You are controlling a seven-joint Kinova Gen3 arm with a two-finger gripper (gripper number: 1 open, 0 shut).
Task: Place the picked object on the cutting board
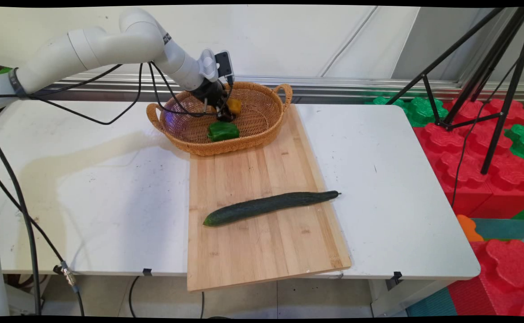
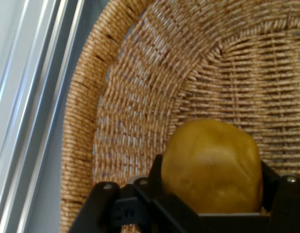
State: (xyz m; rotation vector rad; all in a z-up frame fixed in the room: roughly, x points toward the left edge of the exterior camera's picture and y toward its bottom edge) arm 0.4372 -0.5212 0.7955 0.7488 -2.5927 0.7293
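Note:
My black gripper (image 1: pixel 227 112) reaches down into the wicker basket (image 1: pixel 262 134) at the table's back. It is shut on a yellow pepper (image 1: pixel 234 106). In the hand view the yellow pepper (image 2: pixel 213 167) sits gripped between the two black fingers (image 2: pixel 157 182), with the basket's woven wall (image 2: pixel 140 97) behind it. A green pepper (image 1: pixel 222 131) lies in the basket just in front of the gripper.
A wooden cutting board (image 1: pixel 262 242) runs from the basket to the table's near edge. A long dark cucumber (image 1: pixel 268 207) lies across it. Black cables (image 1: pixel 109 119) hang from the arm over the table's left. A black tripod (image 1: pixel 491 89) stands over red and green foam blocks (image 1: pixel 491 179) at the right.

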